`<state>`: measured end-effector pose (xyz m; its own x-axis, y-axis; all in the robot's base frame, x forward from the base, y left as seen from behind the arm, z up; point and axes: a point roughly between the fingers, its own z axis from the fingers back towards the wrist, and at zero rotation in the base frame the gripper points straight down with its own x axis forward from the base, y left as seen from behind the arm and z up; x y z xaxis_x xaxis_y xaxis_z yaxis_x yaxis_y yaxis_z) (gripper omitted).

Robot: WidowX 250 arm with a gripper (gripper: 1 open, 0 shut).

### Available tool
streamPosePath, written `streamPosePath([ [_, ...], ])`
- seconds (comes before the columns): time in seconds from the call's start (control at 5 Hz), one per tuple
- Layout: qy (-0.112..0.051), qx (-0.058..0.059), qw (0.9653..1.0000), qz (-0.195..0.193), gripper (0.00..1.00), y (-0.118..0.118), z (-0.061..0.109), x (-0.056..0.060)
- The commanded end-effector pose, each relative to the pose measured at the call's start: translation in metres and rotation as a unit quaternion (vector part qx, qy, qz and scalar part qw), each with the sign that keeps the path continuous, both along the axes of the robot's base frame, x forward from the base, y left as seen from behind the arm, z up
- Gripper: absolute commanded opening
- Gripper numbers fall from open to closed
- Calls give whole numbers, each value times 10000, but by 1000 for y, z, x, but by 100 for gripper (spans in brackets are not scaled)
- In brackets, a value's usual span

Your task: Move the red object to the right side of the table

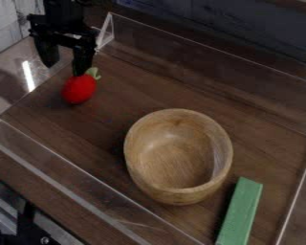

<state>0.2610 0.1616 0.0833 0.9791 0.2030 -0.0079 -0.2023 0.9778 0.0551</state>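
The red object (79, 88) is not yet grasped – it lies at ten o'clock on the table (142, 91), the gripper (64, 59) just above, wide open and empty.

The arm above the gripper (64, 55) runs out of the picture at the top edge, so only its lower part shows. One finger stands in front of the strawberry's (77, 89) leafy top; whether it touches the fruit cannot be told. The green block (240, 214) is cut off by the bottom edge. The surface (142, 91) runs past the right edge. Glare blurs the clear wall (15, 59) at left.
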Motion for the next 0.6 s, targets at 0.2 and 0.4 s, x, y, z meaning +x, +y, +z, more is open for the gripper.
streamPosePath([
  [0.2,-193,161,9971,716,100,-6,5,5],
  [0.4,-147,173,9972,713,100,-20,0,2],
])
